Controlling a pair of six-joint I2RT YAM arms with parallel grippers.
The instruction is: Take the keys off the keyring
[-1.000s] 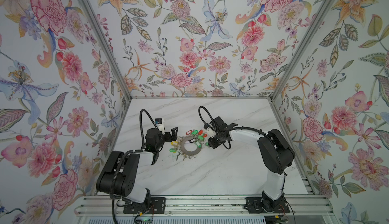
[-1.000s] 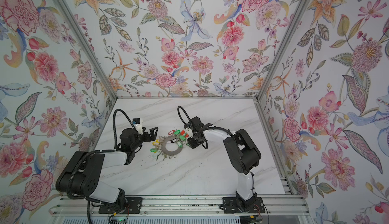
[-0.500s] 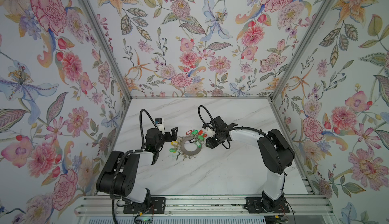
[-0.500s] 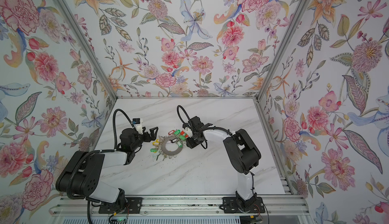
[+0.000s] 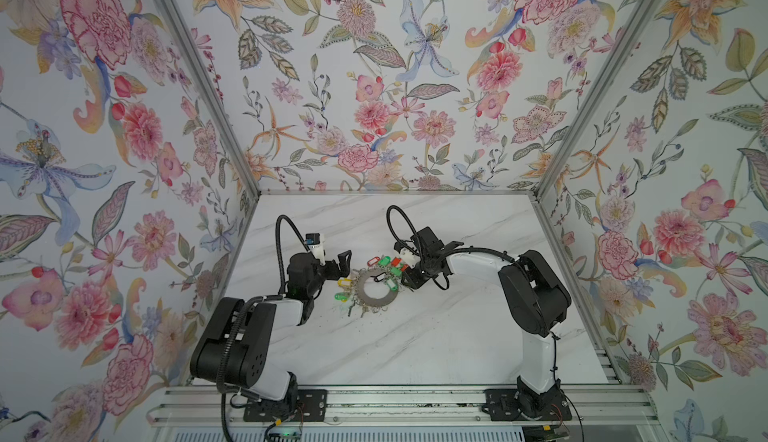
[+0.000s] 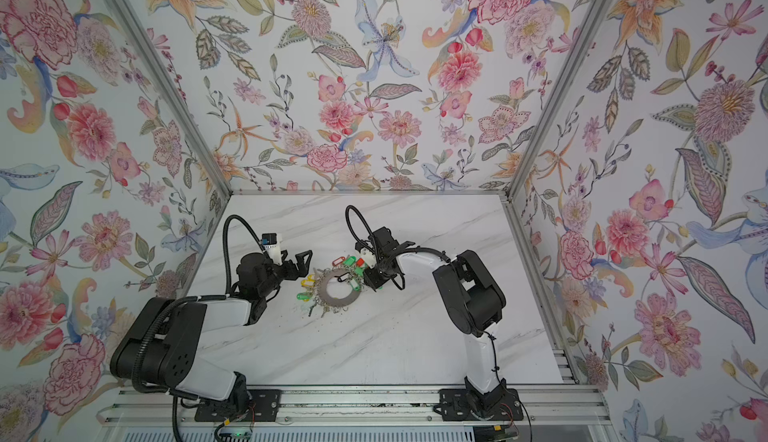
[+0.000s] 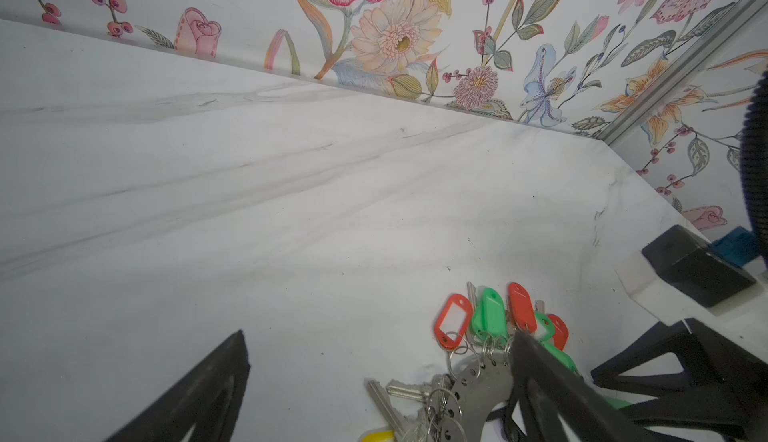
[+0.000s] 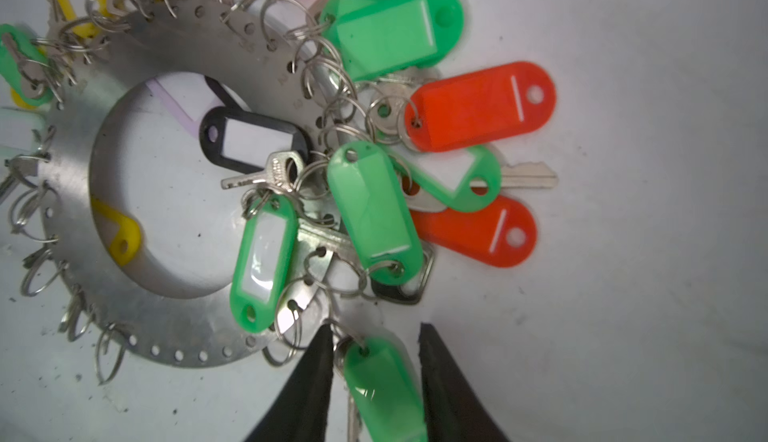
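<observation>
The keyring (image 5: 365, 296) (image 6: 328, 298), a flat grey metal disc with a wide hole, lies on the marble table between both arms. Keys (image 8: 528, 176) on small split rings with green, red and yellow tags (image 5: 384, 262) hang round its rim. In the right wrist view my right gripper (image 8: 376, 327) straddles one green tag (image 8: 382, 381). One finger touches the tag's ring, and a thin gap shows at the other. My left gripper (image 5: 338, 267) (image 7: 378, 336) stands wide open at the disc's left edge (image 7: 482, 381), holding nothing.
A black tag (image 8: 253, 138) and a yellow tag (image 8: 118, 232) lie inside the disc's hole. Dark grit specks (image 5: 374, 323) dot the table in front of the disc. Floral walls close in three sides. A metal rail (image 5: 395, 402) runs along the front.
</observation>
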